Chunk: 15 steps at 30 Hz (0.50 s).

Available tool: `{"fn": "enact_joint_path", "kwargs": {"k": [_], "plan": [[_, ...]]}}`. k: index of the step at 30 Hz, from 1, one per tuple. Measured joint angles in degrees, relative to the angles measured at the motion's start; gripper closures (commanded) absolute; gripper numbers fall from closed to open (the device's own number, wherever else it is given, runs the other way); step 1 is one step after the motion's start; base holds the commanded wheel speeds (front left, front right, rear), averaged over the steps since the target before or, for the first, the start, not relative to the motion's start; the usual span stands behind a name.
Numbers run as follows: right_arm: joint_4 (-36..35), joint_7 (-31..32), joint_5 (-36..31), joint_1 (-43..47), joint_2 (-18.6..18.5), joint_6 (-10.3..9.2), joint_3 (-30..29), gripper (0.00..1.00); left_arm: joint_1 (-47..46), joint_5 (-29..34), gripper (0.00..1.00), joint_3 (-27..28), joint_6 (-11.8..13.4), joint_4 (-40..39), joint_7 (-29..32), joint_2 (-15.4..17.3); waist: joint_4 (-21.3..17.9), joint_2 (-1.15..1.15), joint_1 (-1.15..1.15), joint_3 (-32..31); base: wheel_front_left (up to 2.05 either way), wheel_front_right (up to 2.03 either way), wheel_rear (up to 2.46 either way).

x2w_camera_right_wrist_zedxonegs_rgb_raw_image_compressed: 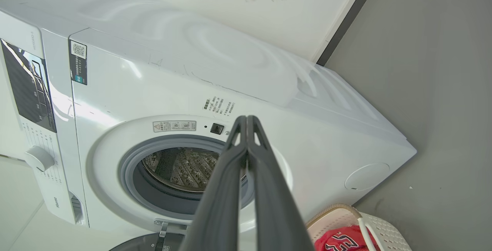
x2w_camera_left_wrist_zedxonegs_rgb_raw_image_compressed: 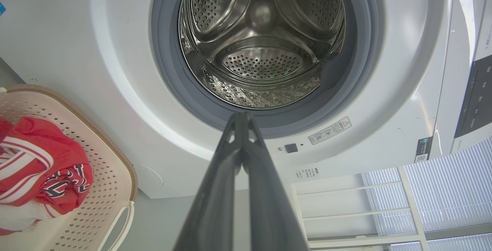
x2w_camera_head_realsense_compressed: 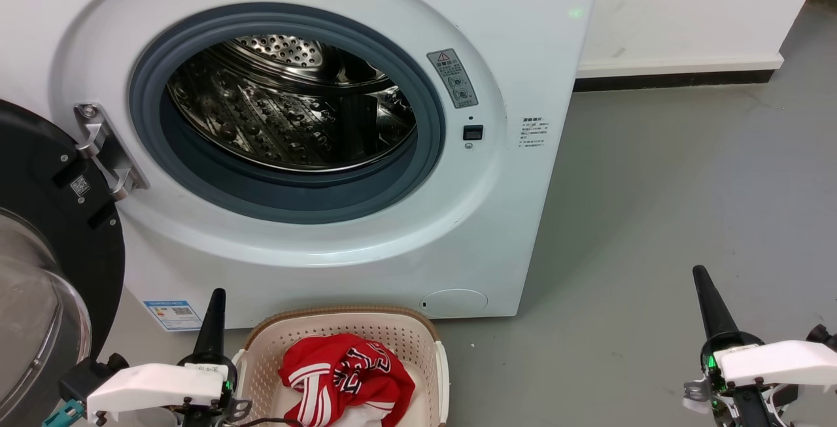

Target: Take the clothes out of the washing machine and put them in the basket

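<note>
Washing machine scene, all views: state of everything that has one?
washing machine door: open, swung to the left.
drum: bare steel as far as it shows.
basket: upright on the floor, holding clothes.
clothes: crumpled in the basket.
left end effector: shut, holding nothing.
right end effector: shut, holding nothing.

washing machine (x2w_camera_head_realsense_compressed: 523,54): glossy white shell | drum (x2w_camera_head_realsense_compressed: 288,113): shiny perforated steel | basket (x2w_camera_head_realsense_compressed: 399,342): matt plastic | clothes (x2w_camera_head_realsense_compressed: 346,375): red cloth

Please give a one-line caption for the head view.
Washing machine open, drum bare; red clothes in the basket; left gripper and right gripper shut.
</note>
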Motion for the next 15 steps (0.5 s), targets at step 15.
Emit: {"fn": "enact_joint_path", "kwargs": {"k": [15], "plan": [[0.3, 2.0, 8.8, -1.0, 0.0, 0.0, -0.4, 1.0, -1.6, -8.5, 1.0, -0.1, -0.3, 0.9, 2.0, 0.0, 0.6, 0.0, 0.0, 0.1, 0.0, 0.0, 0.0]]}}
